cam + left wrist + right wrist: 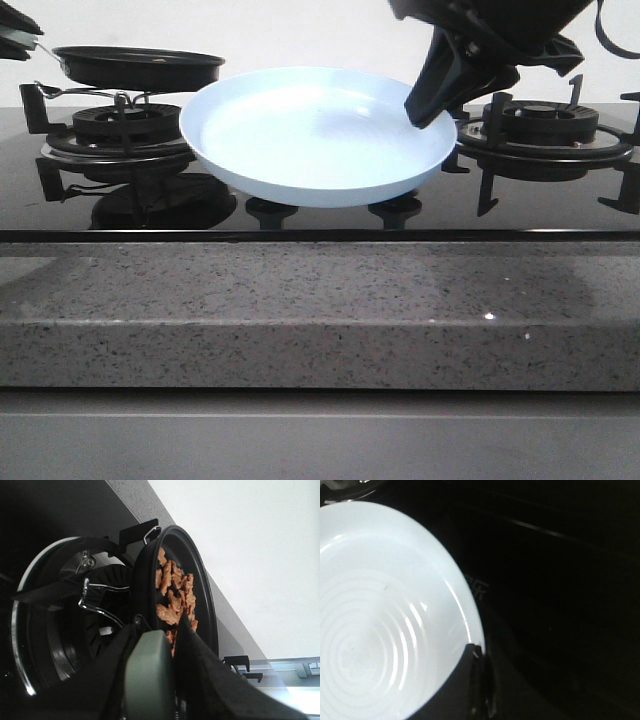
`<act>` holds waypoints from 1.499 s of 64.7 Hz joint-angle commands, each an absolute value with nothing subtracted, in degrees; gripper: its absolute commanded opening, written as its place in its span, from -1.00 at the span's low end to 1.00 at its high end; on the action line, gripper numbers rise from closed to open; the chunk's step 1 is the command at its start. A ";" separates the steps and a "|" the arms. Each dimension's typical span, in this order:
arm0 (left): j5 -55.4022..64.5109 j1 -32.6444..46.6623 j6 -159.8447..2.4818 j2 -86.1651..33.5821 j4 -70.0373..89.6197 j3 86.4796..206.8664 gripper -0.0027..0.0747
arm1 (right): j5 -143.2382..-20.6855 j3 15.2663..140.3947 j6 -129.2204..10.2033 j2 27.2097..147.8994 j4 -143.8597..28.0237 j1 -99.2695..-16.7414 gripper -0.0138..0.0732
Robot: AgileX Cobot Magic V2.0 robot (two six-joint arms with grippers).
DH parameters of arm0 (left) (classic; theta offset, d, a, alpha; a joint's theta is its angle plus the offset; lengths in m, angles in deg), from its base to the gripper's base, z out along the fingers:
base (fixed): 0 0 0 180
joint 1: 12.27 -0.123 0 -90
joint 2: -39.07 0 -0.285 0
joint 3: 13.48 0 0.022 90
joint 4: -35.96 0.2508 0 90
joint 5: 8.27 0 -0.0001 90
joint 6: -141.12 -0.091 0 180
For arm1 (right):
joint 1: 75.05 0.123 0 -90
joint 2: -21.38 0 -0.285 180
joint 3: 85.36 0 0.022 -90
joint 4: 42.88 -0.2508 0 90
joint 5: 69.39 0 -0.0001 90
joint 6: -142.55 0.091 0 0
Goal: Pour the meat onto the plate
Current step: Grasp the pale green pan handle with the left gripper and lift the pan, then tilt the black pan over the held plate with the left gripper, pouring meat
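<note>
Plate (pixel 320 135) is up off the hob, tipped a little toward the camera, with the right tool (pixel 432 108) clamped on its rim on the right side. In the right wrist view you can see a finger hooked over the edge, closed tight on the rim. My guess is it's held in the air between the two burners so the pan has something to pour into without travelling far. Nothing on it yet, the inside is bare and shiny.

Meat (pixel 173 592) is all in the black pan (pixel 138 65), which rests on the left burner (pixel 118 130), roughly level, right beside the plate's left rim and a bit higher. The left tool (pixel 165 645) is at the pan's handle side; the left wrist view shows its dark fingers closing around the grip right next to the pan wall, so it's not yet shut on the pan. From the front only a sliver of that tool pokes in at the left edge.

So pouring hasn't started. Next I'd expect the pan to come right, over the plate, then tilt. Risk I see: those pieces are light and loose, so a fast tilt could send some over the plate's shallow rim onto the glass hob (pixel 320 215) or the grey speckled surface (pixel 320 300) in front.
</note>
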State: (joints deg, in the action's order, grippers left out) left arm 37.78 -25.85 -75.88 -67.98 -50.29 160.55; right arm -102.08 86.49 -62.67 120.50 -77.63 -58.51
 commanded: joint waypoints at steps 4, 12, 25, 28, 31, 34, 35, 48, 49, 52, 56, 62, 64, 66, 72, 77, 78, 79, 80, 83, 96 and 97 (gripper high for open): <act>40.00 -25.55 -76.47 -64.69 -53.44 162.42 -0.68 | -99.89 87.84 -63.34 118.84 -78.25 -58.51 -0.82; 40.38 -25.55 -76.47 -64.69 -53.44 162.42 -0.85 | -99.89 87.84 -63.34 118.84 -78.25 -58.51 -0.82; 41.44 -25.55 -76.57 -63.73 -53.44 162.42 -0.97 | -99.89 87.84 -63.34 118.84 -78.25 -58.51 -0.82; 41.44 -25.55 -77.61 -63.08 -53.62 162.42 -0.97 | -99.89 87.84 -63.34 118.84 -78.25 -58.51 -0.82; 41.44 -25.55 -78.48 -62.15 -53.74 162.42 -0.97 | -99.89 87.84 -63.34 118.84 -78.25 -58.51 -0.82; 41.44 -25.55 -79.14 -61.33 -54.16 162.42 -0.97 | -99.89 87.84 -63.34 118.84 -78.25 -58.51 -0.82; 41.44 -25.55 -79.17 -61.04 -54.26 162.42 -0.97 | -99.89 87.84 -63.34 118.84 -78.25 -58.51 -0.82; 41.87 -25.55 -81.70 -56.23 -55.71 162.42 -0.97 | -99.89 87.84 -63.34 118.84 -78.25 -58.51 -0.82; 41.98 -25.55 -81.84 -55.92 -55.71 162.42 -0.97 | -99.89 87.84 -63.34 118.84 -78.25 -58.51 -0.82; 42.28 -25.55 -81.89 -54.97 -55.71 162.42 -0.97 | -99.89 87.84 -63.34 118.84 -78.25 -58.51 -0.82; 42.71 -25.55 -81.97 -53.75 -55.80 162.42 -0.97 | -99.89 87.84 -63.34 118.84 -78.25 -58.51 -0.82; 43.82 -25.47 -82.25 -51.97 -55.80 162.42 -0.97 | -99.89 87.84 -63.34 118.84 -78.25 -58.51 -0.82; 44.54 -25.47 -82.55 -51.44 -55.80 162.42 -0.97 | -99.89 87.84 -63.34 118.84 -78.25 -58.51 -0.82; 45.21 -25.47 -83.24 -50.88 -55.80 162.20 -0.97 | -99.89 87.84 -63.34 118.84 -78.25 -58.51 -0.82; 45.93 -25.47 -84.71 -48.68 -55.94 160.56 -0.97 | -99.89 87.84 -63.34 118.84 -78.25 -58.51 -0.82; 45.93 -25.42 -85.36 -46.55 -56.71 158.41 -0.97 | -99.89 87.84 -63.34 118.84 -78.25 -58.51 -0.82; 45.93 -25.26 -85.80 -45.95 -57.00 157.65 -0.97 | -99.89 87.84 -63.34 118.84 -78.25 -58.51 -0.82; 45.80 -25.15 -86.26 -45.55 -57.18 157.13 -0.97 | -99.89 87.84 -63.34 118.84 -78.25 -58.51 -0.82; 45.80 -24.95 -86.79 -45.15 -57.49 156.60 -0.97 | -99.89 87.84 -63.34 118.84 -78.25 -58.51 -0.82; 45.70 -24.33 -87.65 -44.10 -57.82 154.80 -0.97 | -99.89 87.84 -63.34 118.84 -78.25 -58.51 -0.82; 43.67 -17.75 -92.89 -41.37 -58.05 149.66 -0.97 | -99.89 87.84 -63.34 118.84 -78.25 -58.51 -0.82; 43.55 -17.16 -93.40 -41.37 -58.05 149.64 -0.97 | -99.89 87.84 -63.34 118.84 -78.25 -58.51 -0.82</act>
State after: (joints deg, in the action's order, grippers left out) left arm 43.30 -20.36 -90.98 -43.71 -52.17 148.95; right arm -102.08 86.49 -62.67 120.50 -77.63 -58.51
